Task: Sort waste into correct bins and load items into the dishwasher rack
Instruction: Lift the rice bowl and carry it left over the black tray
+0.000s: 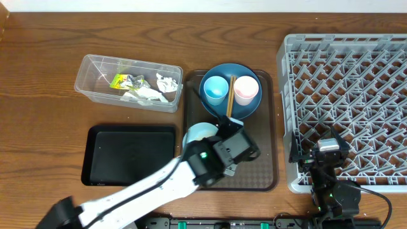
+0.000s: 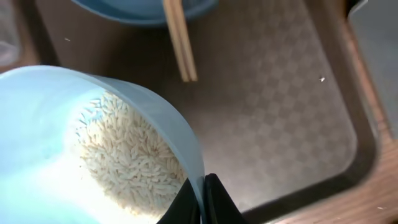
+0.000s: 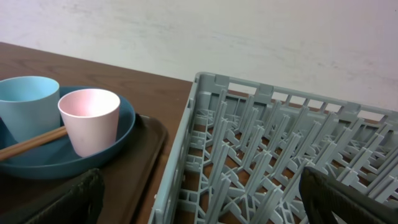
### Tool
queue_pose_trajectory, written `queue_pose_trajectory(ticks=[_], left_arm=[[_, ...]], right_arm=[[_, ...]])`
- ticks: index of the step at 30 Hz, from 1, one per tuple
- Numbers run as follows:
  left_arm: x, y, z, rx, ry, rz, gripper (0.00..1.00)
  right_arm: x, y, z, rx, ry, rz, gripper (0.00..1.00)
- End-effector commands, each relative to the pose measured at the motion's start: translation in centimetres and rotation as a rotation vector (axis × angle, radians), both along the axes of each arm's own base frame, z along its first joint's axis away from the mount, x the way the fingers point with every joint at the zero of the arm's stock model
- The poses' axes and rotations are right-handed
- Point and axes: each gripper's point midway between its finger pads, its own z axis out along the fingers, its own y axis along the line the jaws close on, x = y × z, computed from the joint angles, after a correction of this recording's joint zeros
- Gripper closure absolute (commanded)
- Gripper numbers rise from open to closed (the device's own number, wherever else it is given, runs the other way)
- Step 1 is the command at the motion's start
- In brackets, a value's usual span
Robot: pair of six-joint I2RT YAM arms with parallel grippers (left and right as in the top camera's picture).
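The left gripper [image 2: 202, 198] is clenched on the rim of the pale bowl [image 2: 56, 118] holding rice grains [image 2: 130, 155], at the left edge of the brown tray [image 2: 280, 118]; bare tray floor lies to its right. The right gripper [image 1: 327, 151] stands open over the front left corner of the rack [image 1: 356, 76].

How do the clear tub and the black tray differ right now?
The clear tub is see-through; the black tray is opaque. The tub has taller walls; the tray is shallow. The tub holds a yellow-green wrapper and white tissue; the tray shows nothing inside. Both are rectangular, of similar footprint, left of the brown tray.
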Motion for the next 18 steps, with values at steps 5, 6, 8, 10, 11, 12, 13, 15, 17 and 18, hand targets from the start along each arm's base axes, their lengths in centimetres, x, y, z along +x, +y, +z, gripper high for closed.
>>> queue_pose_trajectory(ticks=[5,6,8,10,11,12,13,15,17,18], left_arm=[[1.8,4.4,3.6,-0.054,-0.040,0.115,0.94],[1.9,5.0,3.9,-0.059,-0.036,0.123,0.94],[2.4,6.4,4.3,-0.074,-0.022,0.150,0.94],[2.7,7.6,4.6,-0.085,-0.010,0.176,0.94],[3.0,8.3,4.7,-0.096,-0.002,0.191,0.94],[3.2,8.9,4.8,-0.105,0.007,0.201,0.94],[3.4,9.4,4.9,-0.118,0.016,0.214,0.94],[4.0,10.4,4.9,-0.149,0.036,0.241,0.94],[4.7,11.5,4.9,-0.178,0.053,0.285,0.94],[4.9,12.0,4.9,-0.189,0.058,0.304,0.94]], right_arm=[[0.0,-0.3,-0.1,-0.007,0.002,-0.013,0.01],[0.0,-0.3,-0.1,-0.007,0.002,-0.013,0.01],[0.0,-0.3,-0.1,-0.007,0.002,-0.013,0.01],[0.0,-0.3,-0.1,-0.007,0.002,-0.013,0.01],[0.0,-0.3,-0.1,-0.007,0.002,-0.013,0.01],[0.0,-0.3,-0.1,-0.007,0.002,-0.013,0.01],[0.0,-0.3,-0.1,-0.007,0.002,-0.013,0.01],[0.0,-0.3,-0.1,-0.007,0.002,-0.013,0.01],[0.0,-0.3,-0.1,-0.007,0.002,-0.013,0.01],[0.0,-0.3,-0.1,-0.007,0.002,-0.013,0.01]])
